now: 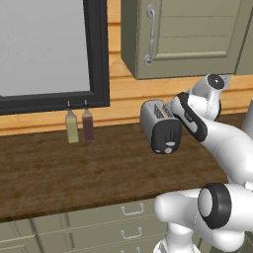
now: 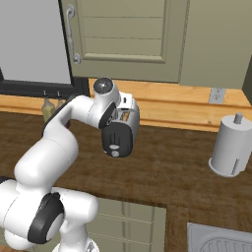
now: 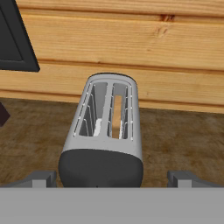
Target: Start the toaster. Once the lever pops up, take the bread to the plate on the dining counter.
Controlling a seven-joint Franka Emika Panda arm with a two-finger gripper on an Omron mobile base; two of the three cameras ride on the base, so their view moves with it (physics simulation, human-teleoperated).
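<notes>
Toaster (image 3: 105,131) sitting on the dark wood counter (image 1: 74,173) right against the wooden wall, black end panel toward the arm. Bread (image 3: 116,116) tucked down in the toaster's right slot. Gripper (image 3: 111,179) hovering just short of the black end, jaws spread wider than the toaster, touching nothing.

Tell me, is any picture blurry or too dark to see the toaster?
No: left base view shows the toaster sharp and evenly lit, though the arm covers its right side; right base view is equally crisp, arm hiding much of it; hand view is clear, looking into the slots, bread visible inside.
</notes>
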